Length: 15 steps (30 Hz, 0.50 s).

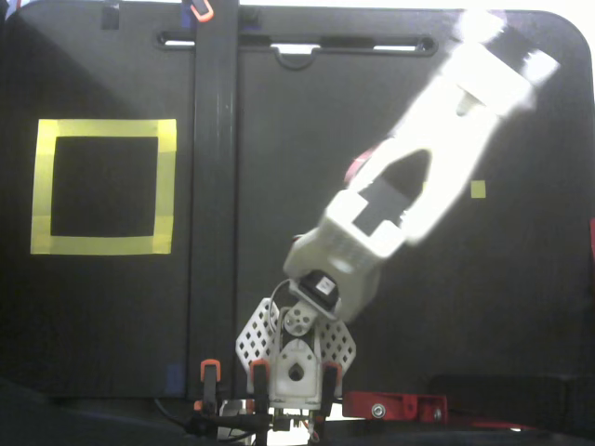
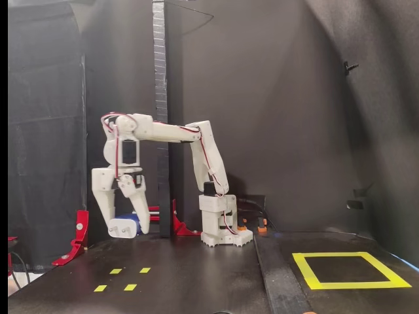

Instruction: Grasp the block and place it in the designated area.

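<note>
No brand, label or writing can be read anywhere in either fixed view. In the side-on fixed view the white arm [image 2: 171, 133] rises from its base [image 2: 219, 229], leans back at the lower link, then runs nearly level out to the left, where the wrist bends straight down. The gripper [image 2: 129, 229] hangs near the black counter [image 2: 196, 281], its fingers [image 2: 139, 208] narrowed around the block [image 2: 131, 220], whose dark-blue body shows between them; whether it is lifted clear of the counter is hard to judge from here. The block sits well apart from the designated area [image 2: 308, 271], the yellow-tape square at the far right of that view. Four small yellow tape squares [image 2: 114, 271] lie in front of the gripper. In the top-down fixed view the arm [image 1: 409, 186] is motion-blurred and overexposed, reaching toward the upper right, and the block is hidden; the designated area [image 1: 165, 186] lies at the left.
</note>
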### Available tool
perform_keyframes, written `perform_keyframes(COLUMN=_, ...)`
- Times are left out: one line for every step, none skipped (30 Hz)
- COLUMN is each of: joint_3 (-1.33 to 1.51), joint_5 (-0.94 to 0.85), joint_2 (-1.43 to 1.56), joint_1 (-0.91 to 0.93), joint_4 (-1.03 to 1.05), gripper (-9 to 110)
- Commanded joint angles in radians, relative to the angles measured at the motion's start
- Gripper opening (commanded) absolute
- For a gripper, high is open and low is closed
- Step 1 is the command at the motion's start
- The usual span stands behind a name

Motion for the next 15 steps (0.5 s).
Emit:
perform_keyframes(joint_3=0.028, joint_5=0.069, joint_2=0.094, joint_1=-0.072, joint_4=-0.015, gripper=19)
perform_keyframes(joint_3=0.043, joint_5=0.103, joint_2=0.104, joint_1=-0.101, joint_4=-0.021, gripper=19)
perform_keyframes(joint_3=0.051, joint_5=0.135, joint_2=0.109, joint_1=-0.129, joint_4=-0.023, gripper=19)
perform_keyframes(joint_3=0.058, joint_5=0.163, joint_2=0.115, joint_1=-0.155, joint_4=-0.023, gripper=19)
perform_keyframes(joint_3=0.064, joint_5=0.195, joint_2=0.120, joint_1=-0.183, joint_4=-0.023, gripper=19)
perform_keyframes(joint_3=0.071, joint_5=0.222, joint_2=0.123, joint_1=-0.209, joint_4=-0.025, gripper=19)
perform_keyframes(joint_3=0.075, joint_5=0.255, joint_2=0.124, joint_1=-0.236, joint_4=-0.026, gripper=19)
perform_keyframes(joint_3=0.080, joint_5=0.288, joint_2=0.124, joint_1=-0.264, joint_4=-0.031, gripper=19)
perform_keyframes(joint_3=0.081, joint_5=0.318, joint_2=0.124, joint_1=-0.290, joint_4=-0.032, gripper=19)
perform_keyframes(joint_3=0.081, joint_5=0.345, joint_2=0.124, joint_1=-0.314, joint_4=-0.034, gripper=19)
perform_keyframes(joint_3=0.083, joint_5=0.374, joint_2=0.124, joint_1=-0.341, joint_4=-0.040, gripper=19)
perform_keyframes(joint_3=0.083, joint_5=0.405, joint_2=0.124, joint_1=-0.367, joint_4=-0.048, gripper=19)
perform_keyframes(joint_3=0.084, joint_5=0.431, joint_2=0.124, joint_1=-0.390, joint_4=-0.052, gripper=19)
perform_keyframes(joint_3=0.084, joint_5=0.457, joint_2=0.124, joint_1=-0.416, joint_4=-0.054, gripper=19)
perform_keyframes(joint_3=0.084, joint_5=0.480, joint_2=0.124, joint_1=-0.440, joint_4=-0.055, gripper=19)
